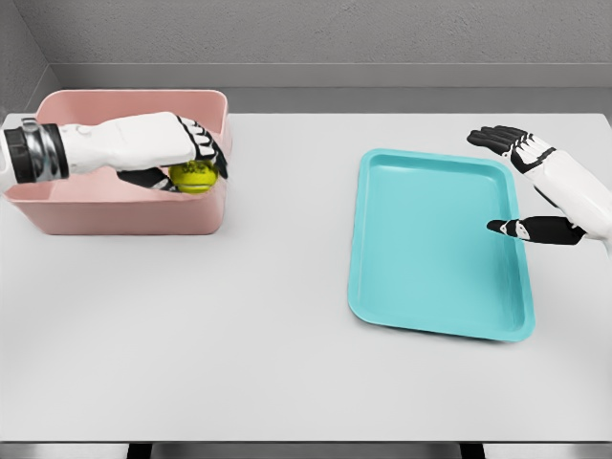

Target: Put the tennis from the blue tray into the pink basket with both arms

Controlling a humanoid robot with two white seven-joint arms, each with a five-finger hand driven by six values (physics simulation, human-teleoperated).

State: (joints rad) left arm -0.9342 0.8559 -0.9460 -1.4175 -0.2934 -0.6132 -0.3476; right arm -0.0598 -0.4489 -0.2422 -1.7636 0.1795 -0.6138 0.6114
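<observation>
Your left hand [182,153] reaches in from the left edge and sits over the pink basket [124,215]. Its fingers are curled around the tennis ball [194,177], with the dark fingertips [212,153] on top of the ball and the thumb under it on the near side. The ball is yellow-green and you see only its lower half, because the hand covers the rest. It is inside the outline of the basket, near the right wall, but you cannot tell if it touches the floor of the basket or hangs above it.

Your right hand [540,186] is at the right side, just beside the right rim of the blue tray [430,249]. Its fingers are spread apart and hold nothing; the thumb points to the left over the tray's right rim. The right forearm is cut off by the picture's edge.

The left forearm hides part of the basket's inside and its left wall.

You can count one ball, one basket, one tray and two hands. All stand on the white table [287,363], and the basket and the tray are well apart.
</observation>
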